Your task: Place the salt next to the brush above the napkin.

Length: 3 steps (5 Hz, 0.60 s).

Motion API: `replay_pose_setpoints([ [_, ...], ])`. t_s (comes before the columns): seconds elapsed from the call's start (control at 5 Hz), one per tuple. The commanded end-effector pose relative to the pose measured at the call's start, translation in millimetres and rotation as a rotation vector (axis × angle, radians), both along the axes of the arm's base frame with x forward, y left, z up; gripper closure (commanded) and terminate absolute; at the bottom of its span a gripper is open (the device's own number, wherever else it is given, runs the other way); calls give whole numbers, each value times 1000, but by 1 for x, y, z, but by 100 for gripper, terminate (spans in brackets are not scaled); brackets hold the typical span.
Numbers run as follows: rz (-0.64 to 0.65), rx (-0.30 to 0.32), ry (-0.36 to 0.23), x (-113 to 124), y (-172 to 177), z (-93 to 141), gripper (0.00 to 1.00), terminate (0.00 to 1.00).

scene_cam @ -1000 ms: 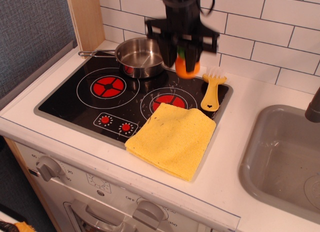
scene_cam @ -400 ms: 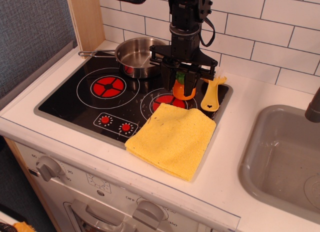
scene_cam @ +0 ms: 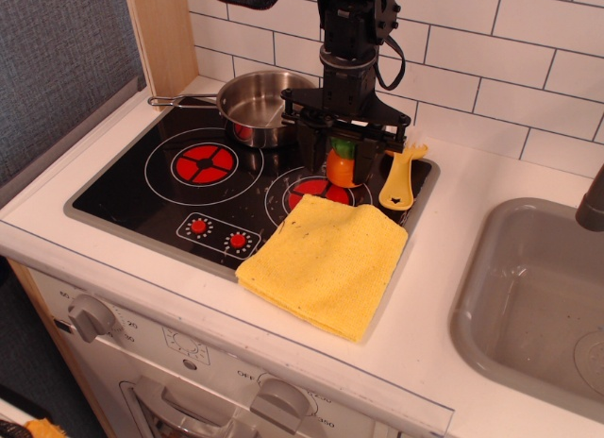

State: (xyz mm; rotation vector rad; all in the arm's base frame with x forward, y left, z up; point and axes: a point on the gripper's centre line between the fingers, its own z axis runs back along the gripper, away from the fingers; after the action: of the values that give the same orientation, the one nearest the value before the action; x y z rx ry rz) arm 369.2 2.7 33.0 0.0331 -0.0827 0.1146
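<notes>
The salt, orange with a green cap, stands upright on the black stovetop, just left of the yellow brush and just beyond the far edge of the yellow napkin. My gripper points straight down over it. Its fingers stand spread on either side of the salt with small gaps, so it looks open. The brush lies with its white bristles towards the tiled wall. The napkin lies over the stove's front right corner.
A steel pan with a long handle sits on the back burner, left of the gripper. A grey sink is at the right. The tiled wall is close behind the arm.
The gripper came down from above the stove's back edge with the salt. The salt went from tilted in the grasp to upright on the stove, and the fingers have spread.
</notes>
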Motion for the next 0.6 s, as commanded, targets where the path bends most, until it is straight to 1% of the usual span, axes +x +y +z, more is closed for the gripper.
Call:
replay_pose_setpoints([
  [0.0, 25, -8, -199, -9, 17, 98, 0, 0],
  [0.2, 19, -45, -177, -15, 24, 101, 0, 0],
  [0.4, -2, -48, -127, -19, 25, 91, 0, 0],
])
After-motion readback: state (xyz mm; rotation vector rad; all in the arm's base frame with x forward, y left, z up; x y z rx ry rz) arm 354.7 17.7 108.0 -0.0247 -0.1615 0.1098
